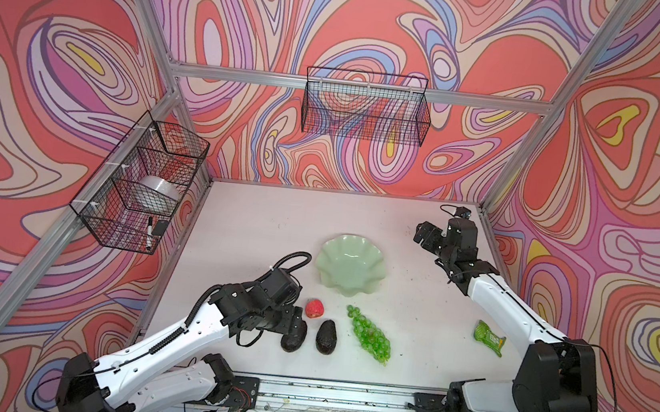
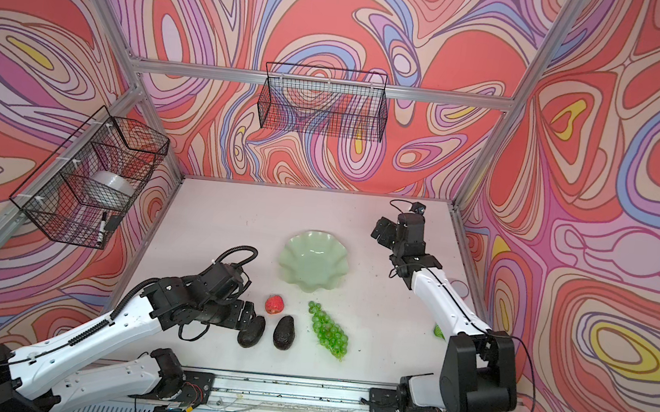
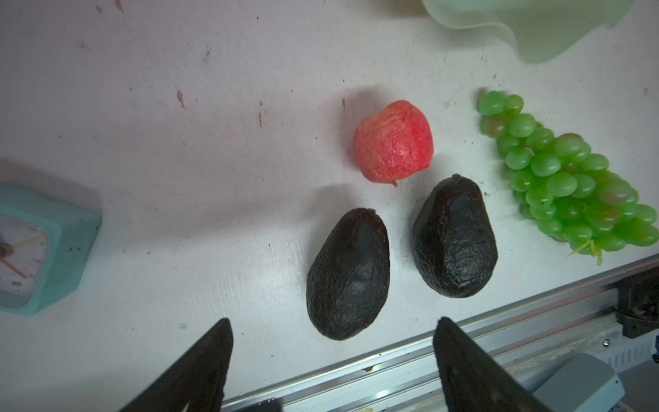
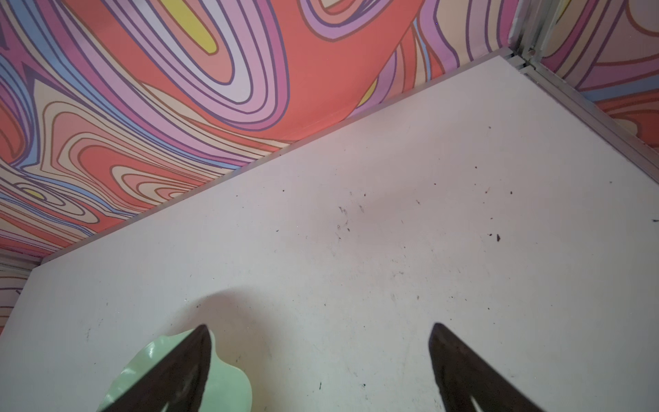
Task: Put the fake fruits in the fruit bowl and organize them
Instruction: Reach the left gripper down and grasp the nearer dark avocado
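The pale mint fruit bowl (image 1: 351, 261) (image 2: 312, 255) stands mid-table with nothing in it. In front of it lie a red strawberry-like fruit (image 1: 314, 308) (image 3: 394, 142), two dark avocados (image 1: 326, 337) (image 1: 291, 343) and a bunch of green grapes (image 1: 371, 336) (image 3: 570, 185). My left gripper (image 1: 294, 323) (image 3: 334, 320) is open just over the left avocado (image 3: 347, 274). That avocado's fat end just reaches between the fingertips (image 3: 223, 331) without touching them. My right gripper (image 1: 423, 233) (image 4: 319, 326) is open and holds nothing, to the right of the bowl (image 4: 228, 385) and behind it.
A flat green packet (image 1: 489, 336) lies at the right by the right arm. A teal clock (image 3: 35, 249) sits left of the fruits. Black wire baskets hang on the left wall (image 1: 138, 182) and back wall (image 1: 366, 106). The metal front rail (image 3: 463, 342) runs just in front of the avocados.
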`<act>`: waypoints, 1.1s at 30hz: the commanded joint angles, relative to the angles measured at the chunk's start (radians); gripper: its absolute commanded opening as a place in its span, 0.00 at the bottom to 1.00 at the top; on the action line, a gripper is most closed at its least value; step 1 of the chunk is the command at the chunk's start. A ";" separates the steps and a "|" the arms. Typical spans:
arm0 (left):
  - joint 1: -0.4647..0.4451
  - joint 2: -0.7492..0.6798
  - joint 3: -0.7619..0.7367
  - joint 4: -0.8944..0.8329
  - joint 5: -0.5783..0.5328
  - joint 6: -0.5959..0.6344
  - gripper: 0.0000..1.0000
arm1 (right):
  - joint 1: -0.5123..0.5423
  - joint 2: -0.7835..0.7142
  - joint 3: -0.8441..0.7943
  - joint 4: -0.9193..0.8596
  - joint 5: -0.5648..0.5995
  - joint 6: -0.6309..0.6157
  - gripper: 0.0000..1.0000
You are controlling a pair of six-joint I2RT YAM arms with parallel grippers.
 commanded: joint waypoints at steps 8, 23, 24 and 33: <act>-0.086 0.091 -0.056 0.098 -0.011 -0.118 0.88 | 0.047 -0.034 0.025 -0.012 0.034 -0.005 0.98; -0.129 0.274 -0.106 0.189 -0.053 -0.154 0.86 | 0.050 -0.025 -0.003 0.031 0.018 0.019 0.98; -0.128 0.283 -0.111 0.198 -0.057 -0.161 0.85 | 0.050 -0.024 -0.006 0.038 0.019 0.021 0.98; -0.128 0.249 -0.124 0.188 -0.068 -0.147 0.58 | 0.050 -0.001 -0.012 0.056 0.008 0.030 0.98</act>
